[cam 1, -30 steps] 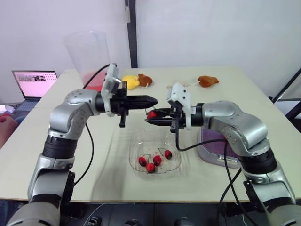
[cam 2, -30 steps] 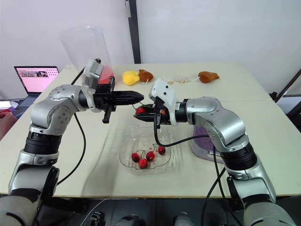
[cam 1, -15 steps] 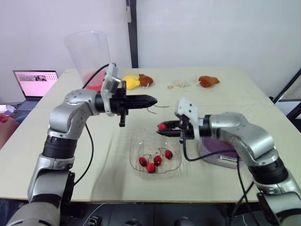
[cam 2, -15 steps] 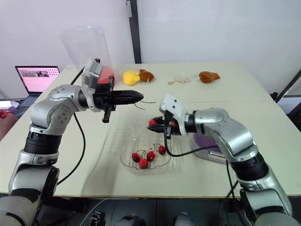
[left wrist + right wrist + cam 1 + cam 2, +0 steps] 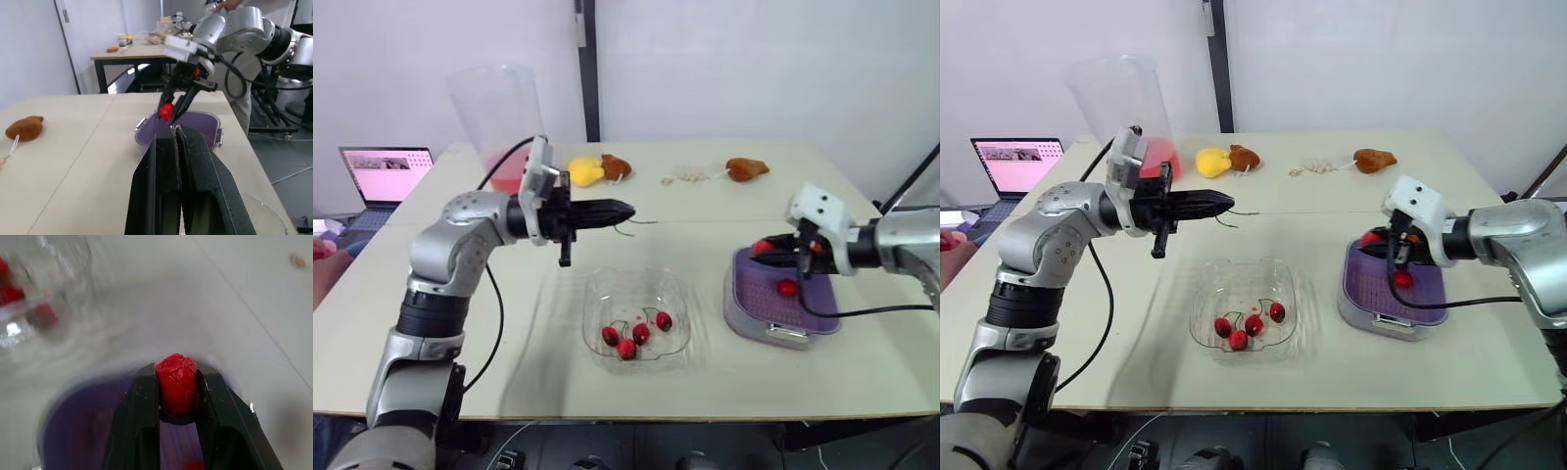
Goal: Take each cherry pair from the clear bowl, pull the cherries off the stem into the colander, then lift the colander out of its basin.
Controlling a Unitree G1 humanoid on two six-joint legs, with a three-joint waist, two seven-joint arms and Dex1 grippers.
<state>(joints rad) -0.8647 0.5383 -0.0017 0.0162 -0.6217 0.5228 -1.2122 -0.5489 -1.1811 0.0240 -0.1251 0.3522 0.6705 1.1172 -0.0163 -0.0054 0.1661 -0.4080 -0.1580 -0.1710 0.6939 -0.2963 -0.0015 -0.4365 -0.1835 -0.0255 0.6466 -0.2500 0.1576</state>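
Observation:
The clear bowl [image 5: 597,286] sits at the table's front middle with several red cherries [image 5: 626,338] on stems inside. My left gripper [image 5: 628,210] hovers above and behind the bowl, shut on a bare thin stem [image 5: 646,222] that sticks out past its tips. To the right, my right gripper [image 5: 768,247] is shut on a single red cherry [image 5: 176,386] over the left edge of the purple colander [image 5: 759,294]. The colander rests in its grey basin [image 5: 742,315]. One loose cherry [image 5: 787,288] lies in the colander.
At the table's back lie a yellow toy [image 5: 585,171], two brown toys [image 5: 615,165] [image 5: 746,168] and a bit of string [image 5: 685,177]. A tall clear container [image 5: 497,117] stands back left. An open laptop [image 5: 384,172] sits off the table's left edge.
My right gripper has carried the cherry rightward, from beside the left gripper over the bowl to above the colander. The left gripper has stayed put, with the stem in it.

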